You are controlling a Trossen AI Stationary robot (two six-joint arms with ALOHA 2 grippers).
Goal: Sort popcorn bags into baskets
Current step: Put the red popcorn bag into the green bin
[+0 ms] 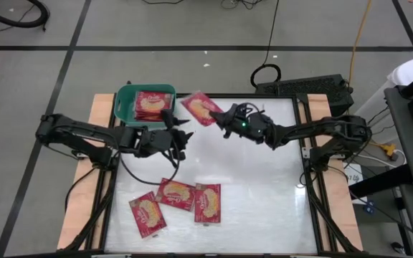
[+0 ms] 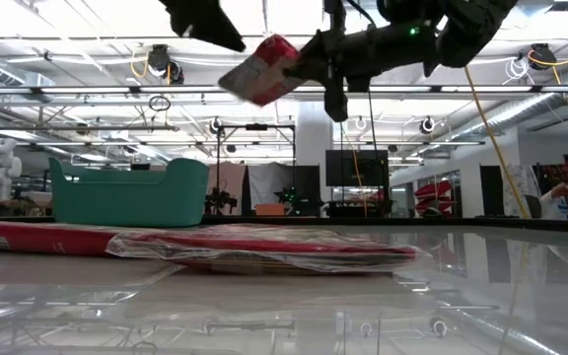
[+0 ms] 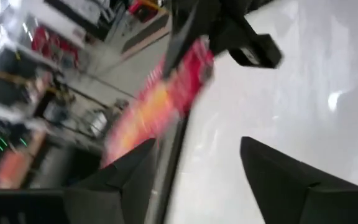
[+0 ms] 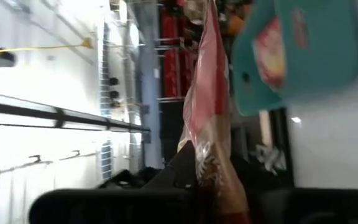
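Note:
My right gripper (image 1: 221, 119) is shut on a red popcorn bag (image 1: 200, 107), held in the air just right of the teal basket (image 1: 126, 100). The basket stands at the table's far left with red bags (image 1: 151, 106) lying inside it. My left gripper (image 1: 181, 133) hangs open just near of the held bag and touches nothing; in the left wrist view the bag (image 3: 166, 99) shows beyond its spread fingers. Three more popcorn bags (image 1: 176, 193) lie flat near the table's front edge. My right gripper pinches the bag's right-hand end (image 1: 214, 115) between its two fingers, coming roughly level from the table's right. In the right wrist view the bag (image 4: 211, 155) stands edge-on between the fingers. The bag is lifted clear and sticks out tilted toward the basket (image 2: 262, 69).
The bags on the table lie side by side (image 1: 147, 213), (image 1: 208, 203) at the front left. The middle and right of the white tabletop (image 1: 264, 186) hold nothing. A black box (image 1: 303, 89) sits beyond the far right corner.

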